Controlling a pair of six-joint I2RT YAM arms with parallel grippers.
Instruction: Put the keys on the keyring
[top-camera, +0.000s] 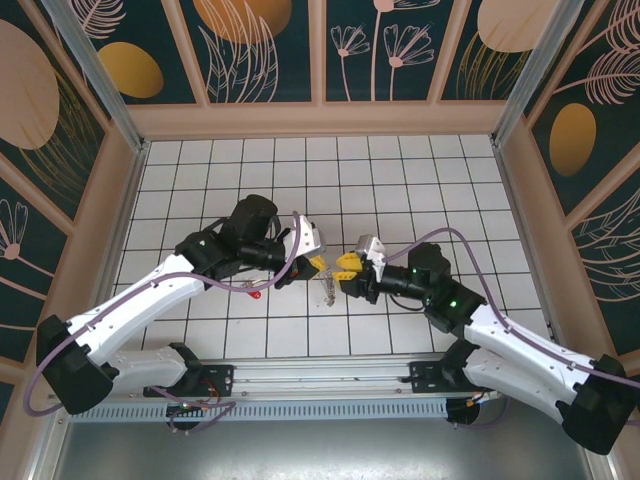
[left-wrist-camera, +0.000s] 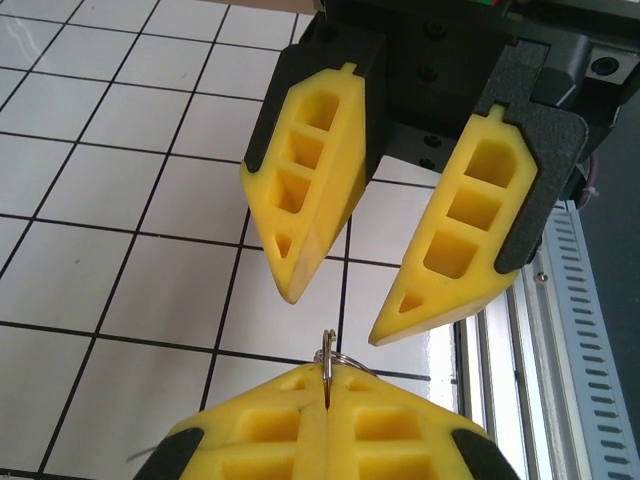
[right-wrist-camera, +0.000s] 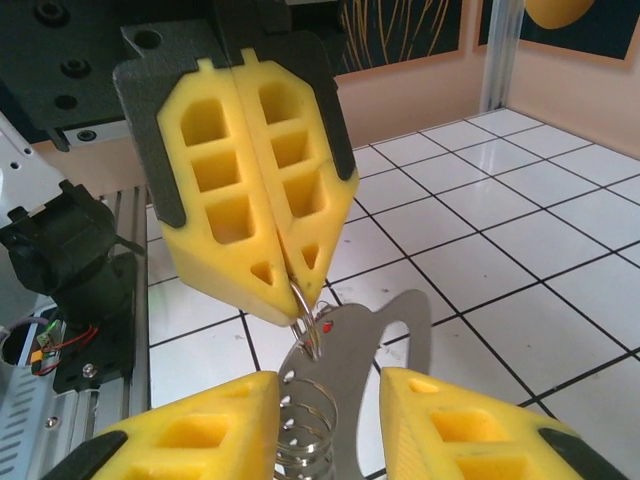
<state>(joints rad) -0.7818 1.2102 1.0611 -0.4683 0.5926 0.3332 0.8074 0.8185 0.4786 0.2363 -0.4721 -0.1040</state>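
My left gripper (left-wrist-camera: 328, 378) is shut on the keyring (left-wrist-camera: 329, 352), a thin silver ring pinched edge-on between its yellow fingertips. In the right wrist view a flat silver plate (right-wrist-camera: 372, 335) and a wire coil (right-wrist-camera: 305, 430) hang from that ring (right-wrist-camera: 312, 322) below the left gripper (right-wrist-camera: 298, 290). My right gripper (right-wrist-camera: 330, 385) stands open, one finger on each side of the plate, with gaps showing. From above, both grippers (top-camera: 320, 263) (top-camera: 346, 265) meet tip to tip over the table's middle. The red-headed key (top-camera: 255, 293) lies on the tiles under the left arm, held by nothing.
The white gridded table (top-camera: 400, 180) is boxed in by dark patterned walls at the left, right and back. A metal rail (top-camera: 330, 385) with the arm bases runs along the near edge. The hanging metal pieces (top-camera: 327, 290) dangle well above the tiles.
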